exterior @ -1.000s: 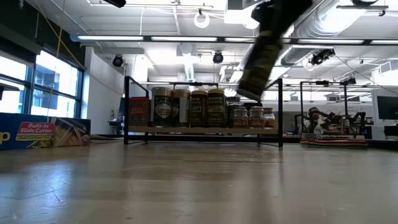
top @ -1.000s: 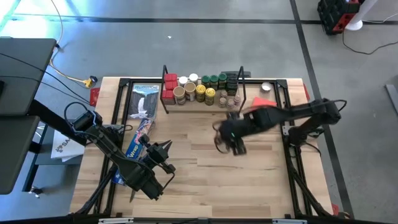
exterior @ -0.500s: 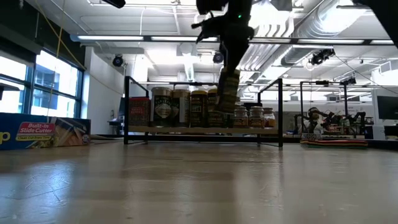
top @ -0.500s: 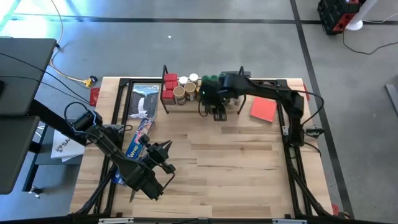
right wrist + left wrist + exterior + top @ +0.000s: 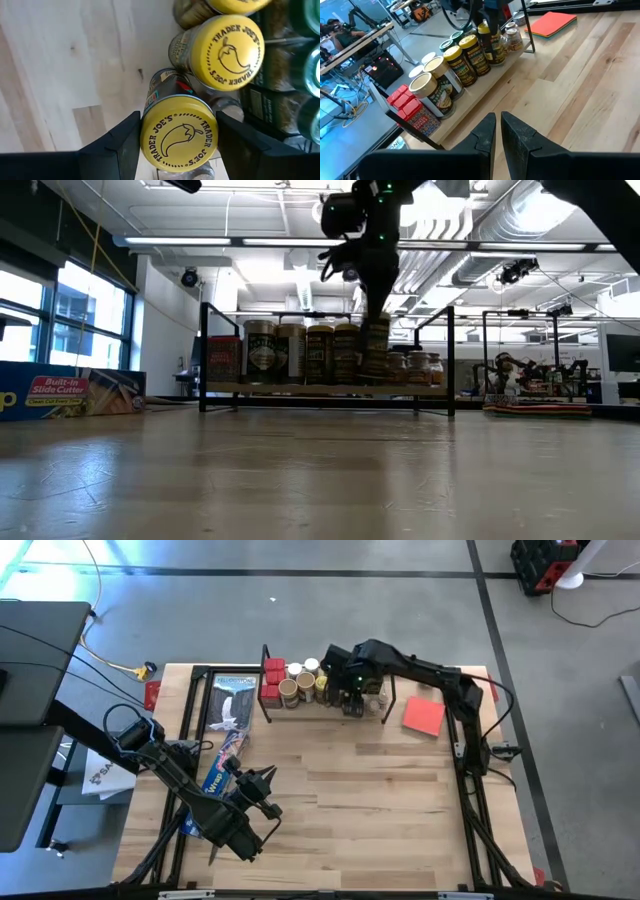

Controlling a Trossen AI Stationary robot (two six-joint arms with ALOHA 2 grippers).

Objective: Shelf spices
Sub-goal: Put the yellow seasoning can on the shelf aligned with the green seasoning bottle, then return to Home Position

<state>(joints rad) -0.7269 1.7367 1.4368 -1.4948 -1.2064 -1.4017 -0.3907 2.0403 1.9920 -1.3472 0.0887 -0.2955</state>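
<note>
The shelf (image 5: 300,708), a low wood board between black wire uprights, stands at the table's far edge. It holds red tins (image 5: 272,680) and round jars with tan, yellow and green lids (image 5: 455,62). My right gripper (image 5: 179,140) hangs over the row's middle, shut on a yellow-lidded spice jar (image 5: 376,352) beside another yellow-lidded jar (image 5: 227,47). My left gripper (image 5: 262,785) waits shut near the table's near left, pointing toward the shelf, and touches nothing. My right gripper pinches the jar's yellow lid (image 5: 150,135) between its two fingers (image 5: 120,147), on opposite sides of the rim. The fingers come from above, pointing down. The jar hangs upright, level with the row; I cannot tell whether its base rests on the shelf board.
A long blue plastic-wrap box (image 5: 225,755) lies along the table's left side, next to my left arm. A flat red sheet (image 5: 423,716) lies right of the shelf. Small jars (image 5: 415,367) fill the shelf's right end. Bare wood spreads across the table's middle and near right.
My right gripper has carried the jar from the table's middle toward the far edge and left, to the shelf's row. The jar was tilted at first and now hangs upright, lower, among the other jars. The gripper stays shut on it.
</note>
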